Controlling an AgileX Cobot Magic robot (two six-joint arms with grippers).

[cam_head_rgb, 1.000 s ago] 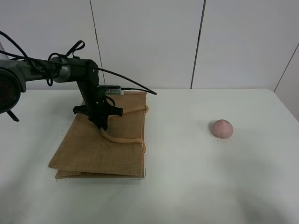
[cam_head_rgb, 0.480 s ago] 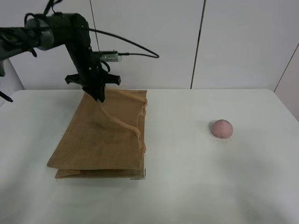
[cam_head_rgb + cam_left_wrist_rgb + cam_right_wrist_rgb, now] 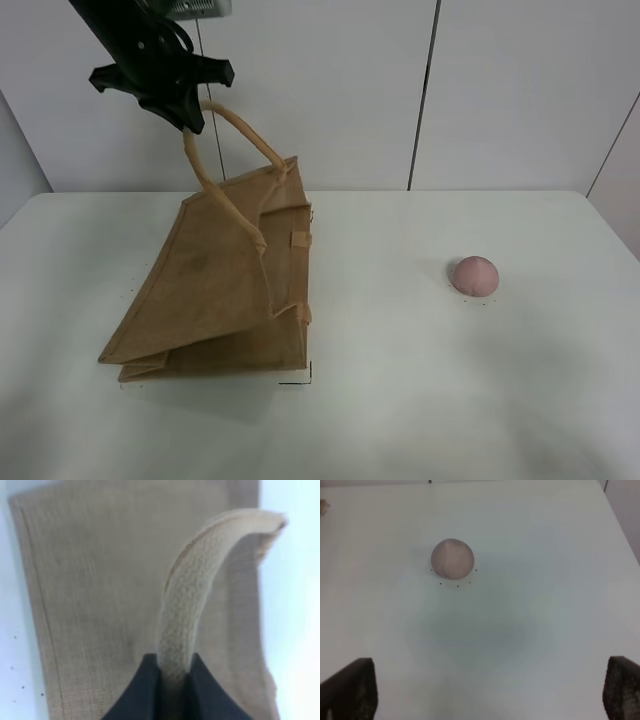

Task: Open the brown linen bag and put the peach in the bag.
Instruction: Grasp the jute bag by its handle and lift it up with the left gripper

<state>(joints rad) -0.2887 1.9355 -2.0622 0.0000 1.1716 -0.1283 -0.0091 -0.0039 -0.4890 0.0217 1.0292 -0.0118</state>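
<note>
The brown linen bag (image 3: pixel 215 270) stands on the left of the white table, its upper side pulled up and its mouth partly spread. My left gripper (image 3: pixel 190 118) is high above it, shut on one beige loop handle (image 3: pixel 240 130). In the left wrist view the two dark fingers (image 3: pixel 145 690) pinch the handle (image 3: pixel 190 605) over the bag's cloth (image 3: pixel 90 580). The peach (image 3: pixel 474 274) lies alone on the table's right side. The right wrist view shows the peach (image 3: pixel 452 558) ahead of my open, empty right gripper (image 3: pixel 490 690). The right arm is out of the exterior view.
The white table (image 3: pixel 400 400) ends at a pale panelled wall (image 3: pixel 500 90) behind the bag. Small black marks (image 3: pixel 300 378) lie at the bag's front corner and around the peach. The table's right edge (image 3: pixel 615 225) is well away from the peach.
My left gripper has risen steeply with the handle in it. The bag's top side has lifted off the flat lower side and its mouth has spread. The peach has not moved.
</note>
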